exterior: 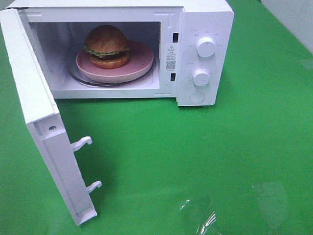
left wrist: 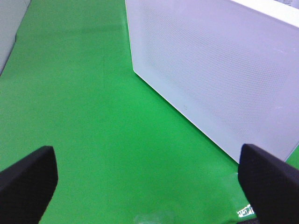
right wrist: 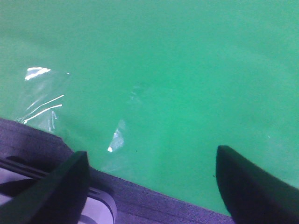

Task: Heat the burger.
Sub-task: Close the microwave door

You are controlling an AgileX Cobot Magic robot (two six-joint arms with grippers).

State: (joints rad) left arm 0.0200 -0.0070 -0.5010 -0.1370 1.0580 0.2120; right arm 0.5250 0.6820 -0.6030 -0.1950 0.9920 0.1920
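Observation:
The burger (exterior: 107, 46), with a domed brown bun and a green lettuce edge, sits on a round pink plate (exterior: 139, 62) inside the white microwave (exterior: 205, 19). The microwave door (exterior: 41, 122) stands swung wide open toward the front left. Neither arm shows in the exterior high view. In the left wrist view my left gripper (left wrist: 148, 184) is open over green cloth, with the door's outer face (left wrist: 219, 70) just ahead. My right gripper (right wrist: 152, 186) is open above bare green cloth, holding nothing.
Two white dials (exterior: 206, 46) (exterior: 201, 76) sit on the microwave's right panel. Two latch hooks (exterior: 82, 143) stick out from the door's inner edge. Green cloth (exterior: 195, 156) covers the table, with shiny glare patches (exterior: 200, 215) near the front.

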